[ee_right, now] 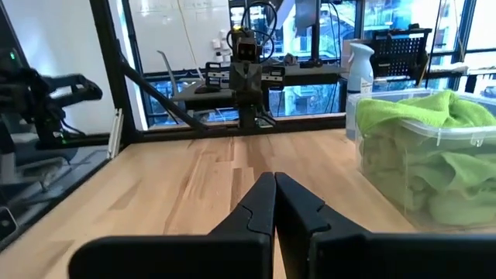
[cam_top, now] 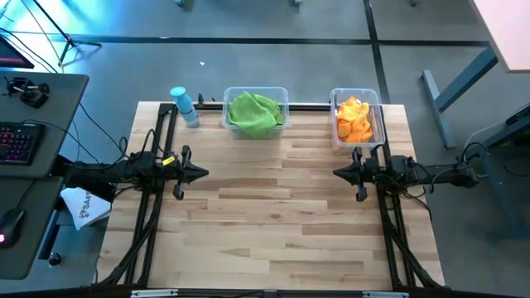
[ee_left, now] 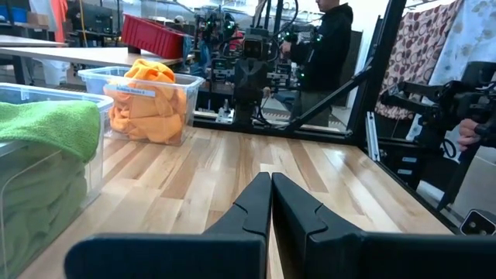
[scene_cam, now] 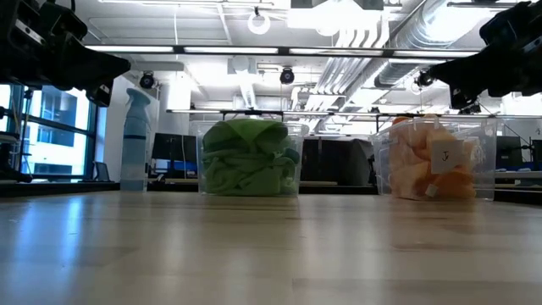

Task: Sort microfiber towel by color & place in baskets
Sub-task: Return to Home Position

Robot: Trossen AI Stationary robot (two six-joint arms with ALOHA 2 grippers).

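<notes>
Low view | left arm (scene_cam: 51,51), right arm (scene_cam: 508,55) cropped (top corners) | baskets (scene_cam: 486,152) seemingly full

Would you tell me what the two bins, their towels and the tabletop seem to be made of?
The wider bin and narrower bin: clear glossy plastic, contents show through. The green towels and orange towels: soft matte cloth, likely microfiber, crumpled. The tabletop: pale wood planks, visible grain, slight sheen.

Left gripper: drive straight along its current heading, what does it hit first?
Probably the right gripper, which faces the left gripper across the table. Nothing else shows on that line; whether their heights match is unclear.
</notes>
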